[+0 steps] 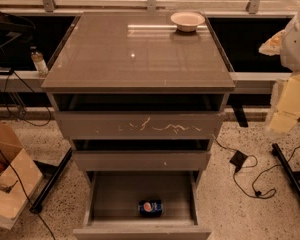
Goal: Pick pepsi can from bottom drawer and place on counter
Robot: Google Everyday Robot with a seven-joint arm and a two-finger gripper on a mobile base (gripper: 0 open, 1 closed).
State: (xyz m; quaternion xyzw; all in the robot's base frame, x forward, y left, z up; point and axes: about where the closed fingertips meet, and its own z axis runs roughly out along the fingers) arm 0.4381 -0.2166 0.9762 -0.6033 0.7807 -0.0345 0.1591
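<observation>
The bottom drawer (110, 194) stands pulled open at the foot of the cabinet. The pepsi can (150, 207) sits in it, close to the front edge and about midway across. It looks to be lying on its side with its logo facing up.

I judge the can light if empty and heavier if full. Either way it is stiff but thin-walled, smooth, and apt to roll or dent. The best hold is probably across the middle of its round body, squeezed gently, coming down from above.

Above it, the middle drawer and the scratched drawer (140, 126) are nearly shut. The counter (135, 54) is glossy and bare except for a bowl (187, 20) at its far edge.

The gripper (289, 106) hangs at the right, beside the cabinet and well away from the can. I cannot tell whether it is open or closed, and it holds nothing I can see.
</observation>
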